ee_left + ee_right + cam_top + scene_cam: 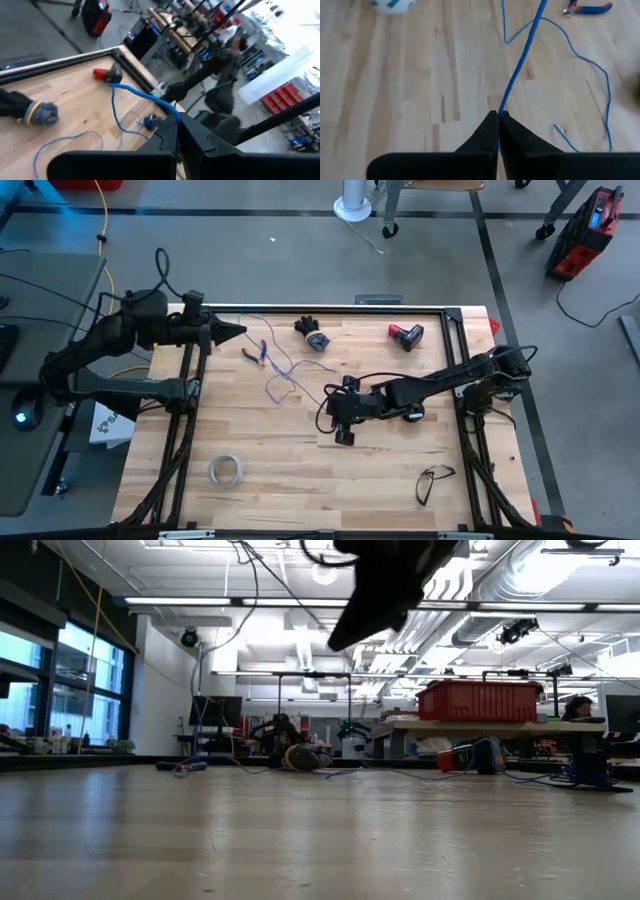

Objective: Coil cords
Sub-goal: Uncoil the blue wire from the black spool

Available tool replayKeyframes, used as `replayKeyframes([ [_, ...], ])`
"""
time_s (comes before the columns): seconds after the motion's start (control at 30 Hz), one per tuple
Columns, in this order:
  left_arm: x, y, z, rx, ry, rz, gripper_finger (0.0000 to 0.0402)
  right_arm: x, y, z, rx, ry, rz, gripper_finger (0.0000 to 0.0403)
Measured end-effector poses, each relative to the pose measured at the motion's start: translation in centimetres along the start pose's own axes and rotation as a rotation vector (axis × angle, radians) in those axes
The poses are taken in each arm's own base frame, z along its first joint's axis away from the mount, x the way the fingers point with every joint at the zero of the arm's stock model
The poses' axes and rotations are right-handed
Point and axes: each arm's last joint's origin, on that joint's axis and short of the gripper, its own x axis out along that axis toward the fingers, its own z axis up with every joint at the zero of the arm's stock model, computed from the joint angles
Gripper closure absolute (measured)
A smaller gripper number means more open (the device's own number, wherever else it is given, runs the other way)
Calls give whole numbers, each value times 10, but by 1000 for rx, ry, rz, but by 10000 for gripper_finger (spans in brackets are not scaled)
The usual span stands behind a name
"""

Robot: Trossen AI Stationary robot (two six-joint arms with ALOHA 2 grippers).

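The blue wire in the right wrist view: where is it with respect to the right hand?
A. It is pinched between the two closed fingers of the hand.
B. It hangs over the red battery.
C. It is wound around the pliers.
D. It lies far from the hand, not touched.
A: in the right wrist view the blue wire runs straight into the tip of the right hand, whose two dark fingers are shut together on it.

Wire blue, pinched in black right gripper fingers. Table light wood planks with black frame. Red-black battery near far edge, whitish tape ring near front-left corner.
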Motion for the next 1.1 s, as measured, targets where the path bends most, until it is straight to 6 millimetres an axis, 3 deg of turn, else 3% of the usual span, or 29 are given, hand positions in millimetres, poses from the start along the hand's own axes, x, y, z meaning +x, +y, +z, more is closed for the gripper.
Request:
replayKeyframes([
  [0.33, 39, -1, -7, 106, 116, 7, 401, -59, -32, 13, 52, -89, -145, 403],
  [0.6, 61, 2, -13, 158, 194, 25, 401, -95, -52, 12, 54, -118, -244, 403],
  [0.83, 63, 3, -14, 182, 201, 22, 401, -112, -58, 8, 54, -115, -293, 403],
  [1.1, 63, 3, -14, 184, 192, 41, 401, -116, -59, 10, 58, -136, -293, 403],
])
